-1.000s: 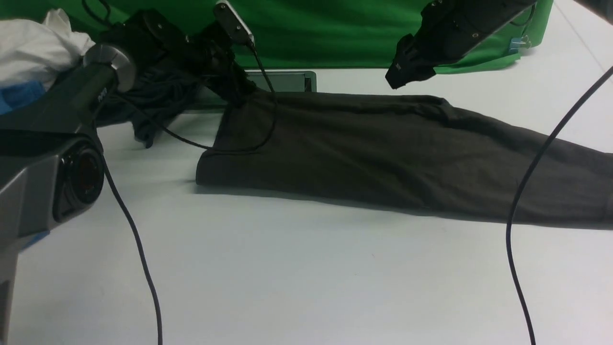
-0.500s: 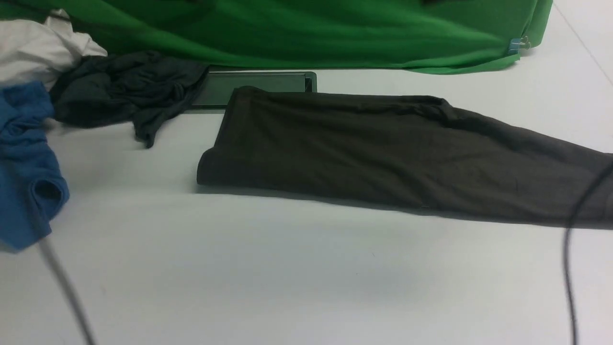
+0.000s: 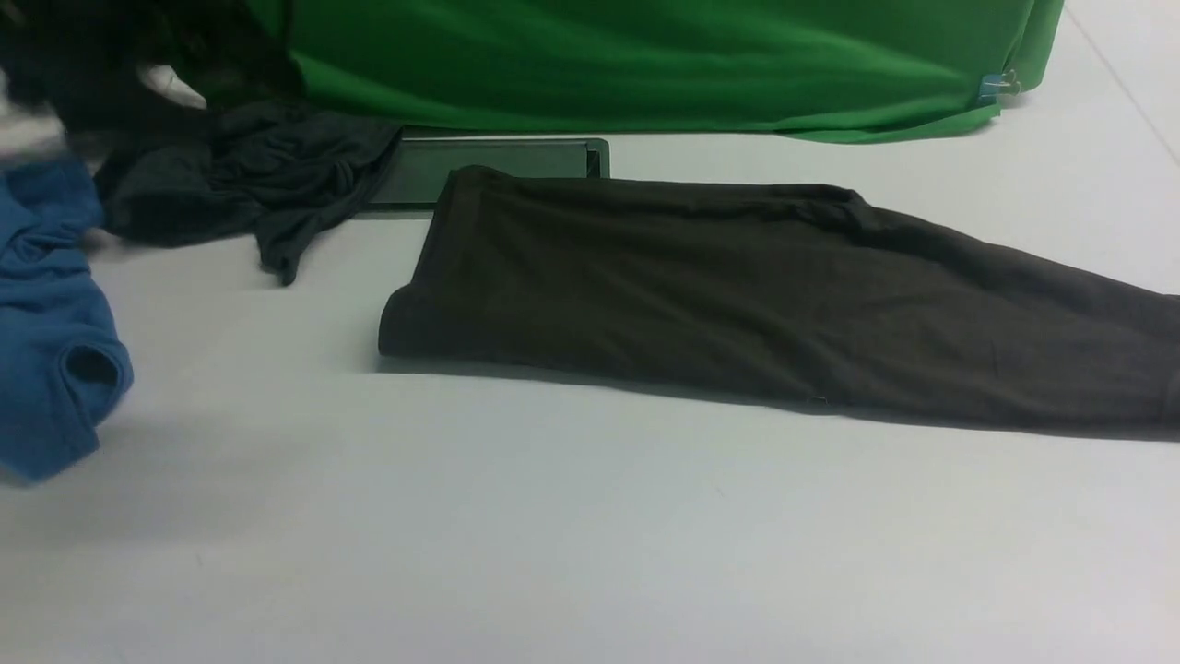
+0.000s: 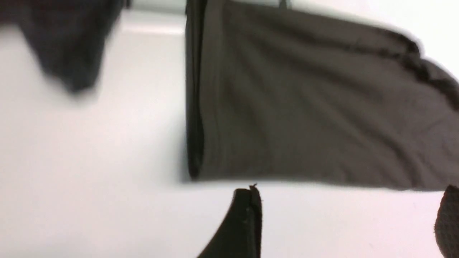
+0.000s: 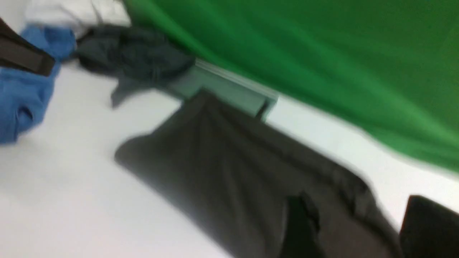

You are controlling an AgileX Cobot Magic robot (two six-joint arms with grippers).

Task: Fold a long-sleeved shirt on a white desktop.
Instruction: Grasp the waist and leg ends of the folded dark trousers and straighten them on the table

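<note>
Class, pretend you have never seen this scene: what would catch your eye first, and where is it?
A long dark shirt dominates, stretched across the middle of the white desktop toward the right edge. Behind it runs a bright green backdrop; at the far left lie a blue garment and a crumpled grey garment.

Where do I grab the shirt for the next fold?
Judging by its pose, grip the shirt at its near left corner, coming from the robot's left: it lies as a long band on the table, and that rounded folded end lies exposed.
</note>
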